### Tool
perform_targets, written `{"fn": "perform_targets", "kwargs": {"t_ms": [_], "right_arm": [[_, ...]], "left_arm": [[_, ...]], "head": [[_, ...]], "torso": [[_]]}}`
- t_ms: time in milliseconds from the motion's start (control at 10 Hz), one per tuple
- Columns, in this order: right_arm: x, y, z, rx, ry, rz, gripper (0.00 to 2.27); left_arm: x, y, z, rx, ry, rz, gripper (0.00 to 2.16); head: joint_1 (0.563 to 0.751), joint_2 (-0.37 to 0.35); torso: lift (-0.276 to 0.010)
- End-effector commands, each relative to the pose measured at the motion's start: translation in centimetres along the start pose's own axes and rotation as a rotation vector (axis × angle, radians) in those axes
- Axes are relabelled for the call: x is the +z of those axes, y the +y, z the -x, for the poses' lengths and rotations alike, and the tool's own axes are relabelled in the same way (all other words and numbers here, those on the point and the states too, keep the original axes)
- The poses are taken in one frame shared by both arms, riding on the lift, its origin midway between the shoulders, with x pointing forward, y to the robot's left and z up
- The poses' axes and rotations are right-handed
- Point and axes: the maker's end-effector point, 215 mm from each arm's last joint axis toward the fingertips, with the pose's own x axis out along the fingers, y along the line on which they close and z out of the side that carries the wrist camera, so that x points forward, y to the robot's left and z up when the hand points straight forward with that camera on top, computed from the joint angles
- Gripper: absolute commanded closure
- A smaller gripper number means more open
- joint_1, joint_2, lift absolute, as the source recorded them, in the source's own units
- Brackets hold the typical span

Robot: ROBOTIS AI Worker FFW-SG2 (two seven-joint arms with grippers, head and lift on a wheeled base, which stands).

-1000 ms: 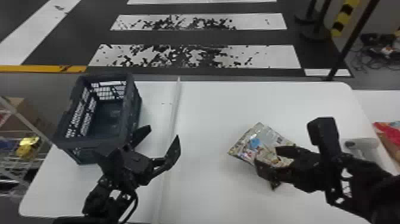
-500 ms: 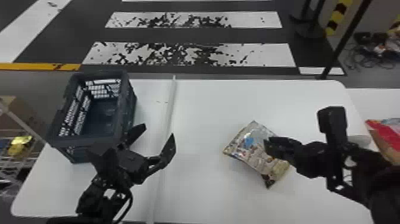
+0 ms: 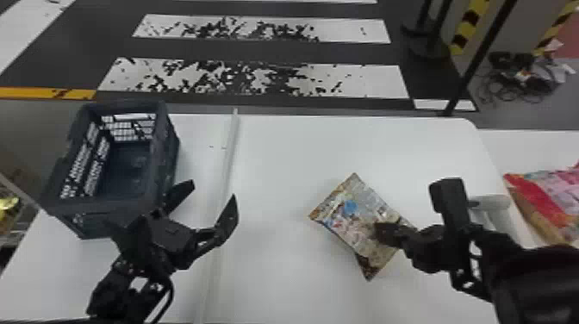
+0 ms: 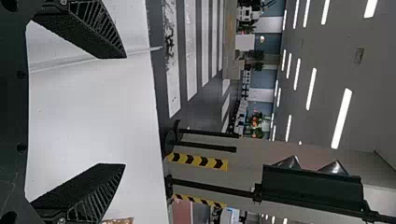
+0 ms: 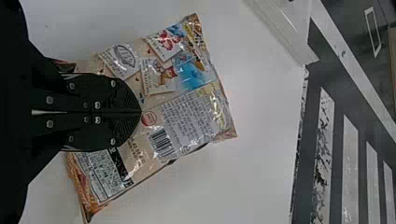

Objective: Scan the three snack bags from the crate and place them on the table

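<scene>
Snack bag point(image 3: 351, 217) lies on the right half of the tabletop point(image 3: 280, 159), its barcode side facing up. Over its near part is the right pincer point(image 3: 382, 232); the right wrist view shows its two fingers pressed together against each other above the wrapper. The left pincer point(image 3: 212, 190) is spread wide, near the dark crate point(image 3: 103, 206), which stands upright on the tabletop's left. Past the tabletop's right edge is a red-and-pink bag point(image 3: 560, 196).

A table point(image 3: 280, 155) bears a crate point(image 3: 101, 204) and snack bag point(image 3: 351, 222).
</scene>
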Motion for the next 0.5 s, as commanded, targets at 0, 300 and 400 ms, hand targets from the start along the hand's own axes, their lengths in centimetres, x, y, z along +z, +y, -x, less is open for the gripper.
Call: {"fn": "perform_targets", "kwargs": {"t_ms": [0, 300, 400], "right_arm": [[-1.4, 1.1, -1.4, 0.022, 0.012, 0.016, 2.26], [-0.6, 1.7, -2.1, 0.026, -0.026, 0.037, 2.26], [1.5, 1.8, -0.7, 0.008, -0.075, 0.055, 2.26]], "left_arm": [[-0.1, -0.3, -0.1, -0.006, 0.001, 0.001, 0.04], [-0.2, -0.5, -0.1, -0.01, 0.003, 0.001, 0.04], [-0.2, -0.5, -0.1, -0.011, 0.004, 0.0, 0.04]], "head": [[0.695, -0.017], [0.695, 0.0], [0.695, 0.005]], "torso": [[-0.062], [-0.062], [-0.062]]}}
